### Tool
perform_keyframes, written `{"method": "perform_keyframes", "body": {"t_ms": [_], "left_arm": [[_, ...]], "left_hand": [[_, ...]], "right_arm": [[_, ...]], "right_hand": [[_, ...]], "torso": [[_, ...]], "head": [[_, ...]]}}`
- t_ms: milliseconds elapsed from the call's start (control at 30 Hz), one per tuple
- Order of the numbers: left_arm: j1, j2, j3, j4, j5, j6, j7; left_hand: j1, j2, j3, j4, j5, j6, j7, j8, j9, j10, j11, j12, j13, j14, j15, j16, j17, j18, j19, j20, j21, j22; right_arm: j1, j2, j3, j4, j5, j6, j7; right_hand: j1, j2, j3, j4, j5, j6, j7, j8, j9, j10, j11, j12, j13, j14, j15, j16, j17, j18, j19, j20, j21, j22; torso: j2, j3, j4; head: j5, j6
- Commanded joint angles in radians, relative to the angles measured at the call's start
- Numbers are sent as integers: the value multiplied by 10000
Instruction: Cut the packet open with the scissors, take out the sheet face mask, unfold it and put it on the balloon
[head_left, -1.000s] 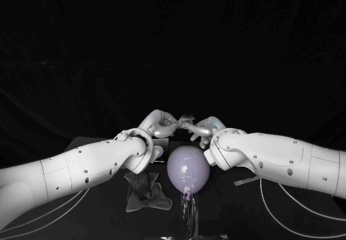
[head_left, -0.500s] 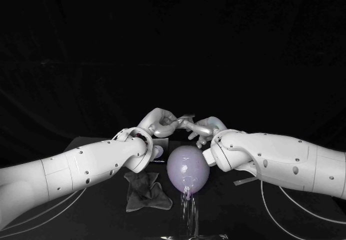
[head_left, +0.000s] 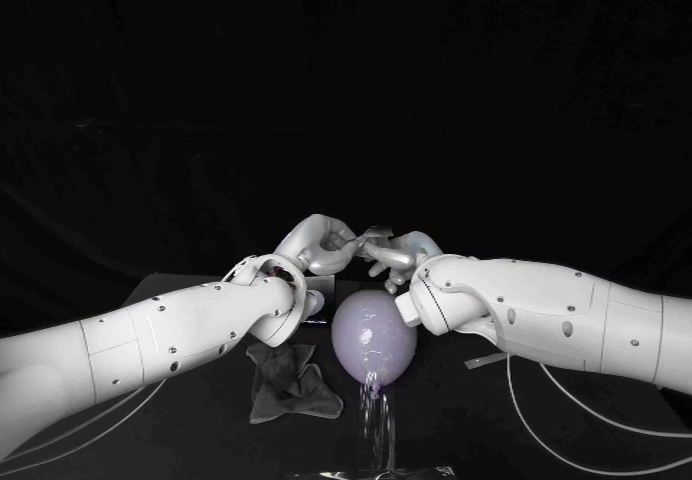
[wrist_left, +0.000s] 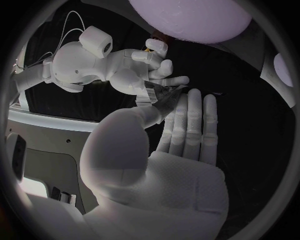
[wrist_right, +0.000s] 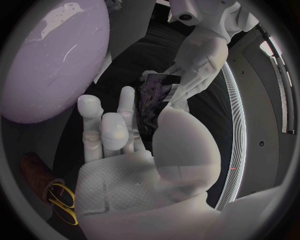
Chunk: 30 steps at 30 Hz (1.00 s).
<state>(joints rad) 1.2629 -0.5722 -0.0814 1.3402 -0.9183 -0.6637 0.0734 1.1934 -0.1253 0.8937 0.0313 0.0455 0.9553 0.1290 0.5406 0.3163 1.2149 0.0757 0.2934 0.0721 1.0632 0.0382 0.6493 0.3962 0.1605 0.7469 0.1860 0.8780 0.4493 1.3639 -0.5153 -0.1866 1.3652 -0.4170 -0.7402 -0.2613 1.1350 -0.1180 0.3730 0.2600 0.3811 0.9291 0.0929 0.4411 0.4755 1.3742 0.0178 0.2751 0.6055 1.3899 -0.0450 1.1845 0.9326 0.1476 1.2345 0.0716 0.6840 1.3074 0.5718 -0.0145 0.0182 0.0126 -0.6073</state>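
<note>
Right wrist view: packet (wrist_right: 153, 102), dark with a barcode panel, held in the air between both hands, beyond the top of the balloon (head_left: 375, 338) and not touching it. Right hand (wrist_right: 134, 150) pinches one edge between thumb and fingers. Left hand (wrist_right: 197, 60) pinches the opposite edge, its other fingers straight alongside. Cannot tell whether the top is cut; no mask shows outside the packet.

Scissors (wrist_right: 62, 207), yellow handles, sit in a brown holder, in neither hand.

Judgement: the step is opening the packet, either steadying it for the cut or working it apart. The next move calls for one hand to keep its pinch while the other lets go, to fetch the scissors if the packet is sealed or to reach in for the mask.

Balloon pale lilac, glossy, upright on a clear stand (head_left: 378, 430). Crumpled dark grey cloth (head_left: 291, 385) lies just beside the stand, on the robot's left. Table (head_left: 462, 410) black, matt. Black backdrop behind.
</note>
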Motion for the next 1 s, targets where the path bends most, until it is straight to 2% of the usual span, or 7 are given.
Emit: {"method": "perform_keyframes", "body": {"t_ms": [33, 400, 500, 600, 633, 833, 1000], "left_arm": [[33, 29, 25, 64, -653, -339, 318], [33, 22, 25, 79, -1352, -406, 341], [33, 26, 25, 78, -1400, -414, 341], [34, 31, 25, 56, -1428, -424, 335], [34, 32, 25, 44, -1434, -428, 333], [34, 30, 25, -54, -1445, -442, 309], [34, 36, 25, -145, -1443, -421, 280]], "left_hand": [[-11, 117, 32, -13, 27, 42, 9, 190, 427, 68, 8, -53, -5, -15, -33, -13, 14, 191, -60, -34, 72, 19], [2, 135, 23, -19, 27, 34, 11, 186, 425, 56, 13, -69, -8, -31, -27, -22, 14, 186, -83, -33, 87, 30], [2, 135, 23, -19, 27, 34, 11, 186, 425, 56, 13, -69, -8, -31, -27, -22, 14, 186, -83, -33, 87, 30], [6, 140, 16, -19, 26, 31, 12, 184, 424, 51, 15, -76, -9, -38, -24, -25, 14, 184, -94, -31, 92, 34], [6, 140, 16, -19, 26, 31, 12, 184, 424, 51, 15, -76, -9, -38, -24, -25, 14, 184, -94, -31, 92, 34], [6, 140, 16, -19, 26, 31, 12, 184, 424, 51, 15, -76, -9, -38, -24, -25, 14, 184, -94, -31, 92, 34], [6, 146, 8, -14, 27, 28, 14, 183, 423, 48, 19, -82, -10, -44, -20, -29, 14, 181, -104, -29, 96, 38]], "right_arm": [[-9, 39, -3, -60, 218, -298, 18], [-11, 73, 13, -71, 601, -739, 587], [-11, 69, 16, -72, 652, -758, 633], [-11, 39, 17, -35, 685, -740, 649], [-11, 22, 18, -16, 695, -727, 655], [-11, -108, 20, 149, 749, -657, 686], [-12, -228, 24, 307, 849, -612, 816]], "right_hand": [[275, 64, 252, -116, -13, 122, -35, 72, -37, 134, -54, 53, 16, 139, -42, 61, 50, -19, 160, -49, 161, 497], [127, -129, 293, -12, -135, 205, -44, 102, -128, 203, -62, 31, 18, 196, -49, 1, 24, -32, 205, -70, 150, 521], [1110, 262, 1296, -829, -969, 280, -118, 210, -147, 354, -180, -28, -27, 325, -173, 5, 92, -52, 359, -202, 383, 611], [1331, 239, 1808, -1184, -1184, 215, -122, 223, -160, 335, -161, -117, -84, 333, -165, -51, 52, -67, 362, -205, 353, 625], [1488, 157, 2521, -1656, -1220, 120, -47, 244, -171, 261, -98, -261, -172, 299, -144, -181, -75, -56, 329, -208, 262, 647], [1033, 43, 4226, -2869, -1422, 118, 54, 419, -191, 427, -42, -485, -355, 284, -87, -414, -234, -36, 269, -209, 383, 759], [900, 151, 4655, -3360, -1826, 3, 118, 381, -258, 342, 7, -670, -471, 220, -76, -623, -438, -10, 150, -216, 392, 727]], "torso": [[2, 8, -3], [9, 16, -20], [5, 14, -13], [1, 13, -18], [-1, 12, -19], [2, 9, -12], [3, 9, -19]], "head": [[-10, -5], [-37, -3], [-55, -18], [-52, -22], [-53, -25], [-60, -44], [-53, -51]]}}
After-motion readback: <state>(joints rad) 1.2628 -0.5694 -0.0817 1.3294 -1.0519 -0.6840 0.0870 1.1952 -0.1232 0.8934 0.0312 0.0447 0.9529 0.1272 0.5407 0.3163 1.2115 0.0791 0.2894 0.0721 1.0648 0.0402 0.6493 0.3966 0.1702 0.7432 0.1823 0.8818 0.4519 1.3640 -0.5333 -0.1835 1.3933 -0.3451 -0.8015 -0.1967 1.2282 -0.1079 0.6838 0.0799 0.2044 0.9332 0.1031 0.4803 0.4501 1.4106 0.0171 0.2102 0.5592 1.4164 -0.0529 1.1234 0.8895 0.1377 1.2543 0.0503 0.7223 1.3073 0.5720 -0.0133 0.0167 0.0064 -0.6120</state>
